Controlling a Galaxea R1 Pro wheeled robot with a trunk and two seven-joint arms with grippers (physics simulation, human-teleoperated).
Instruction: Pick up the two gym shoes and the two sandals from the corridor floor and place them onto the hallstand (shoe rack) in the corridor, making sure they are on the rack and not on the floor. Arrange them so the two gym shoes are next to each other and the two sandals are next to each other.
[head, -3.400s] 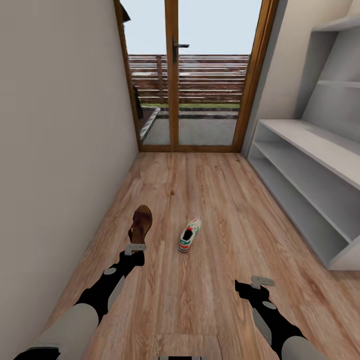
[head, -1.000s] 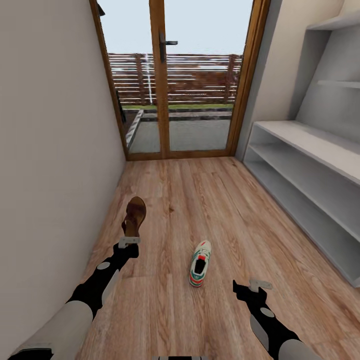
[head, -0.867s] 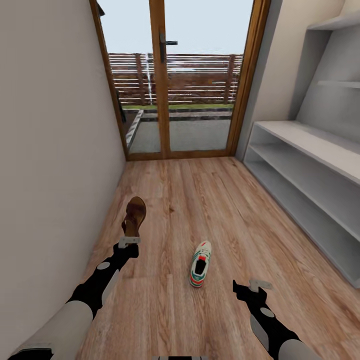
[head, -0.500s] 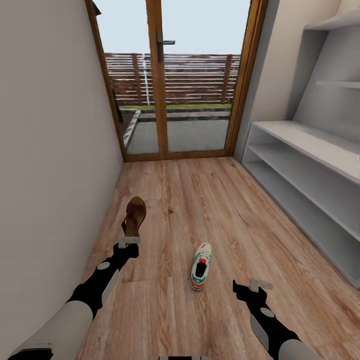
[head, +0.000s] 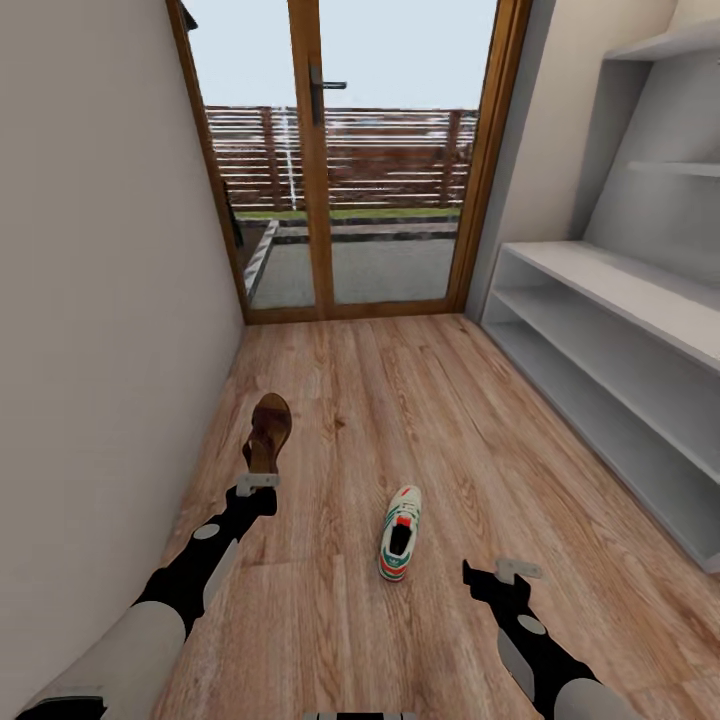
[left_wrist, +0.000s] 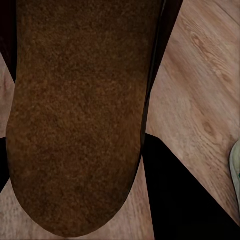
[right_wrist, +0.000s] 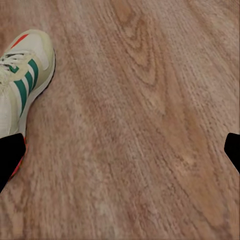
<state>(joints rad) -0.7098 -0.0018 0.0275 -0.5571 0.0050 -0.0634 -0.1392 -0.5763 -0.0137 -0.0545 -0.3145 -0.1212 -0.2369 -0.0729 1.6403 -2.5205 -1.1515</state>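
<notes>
Two shoes in view | sandal (head: 270, 432) held up over the corridor floor (head: 400, 400), left gripper (head: 258, 484) fingers clamped on its heel end | gym shoe (head: 400, 533) lying on the floor between the arms | right gripper (head: 515, 570) fingers wide apart, just beside the shoe | hallstand (head: 610, 330) along the right wall, shelves bare

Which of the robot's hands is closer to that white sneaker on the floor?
The right. The right gripper hangs just beside the gym shoe, toward the rack side, with bare floor under it. The left gripper is farther off, shut on the sandal near the wall.
</notes>
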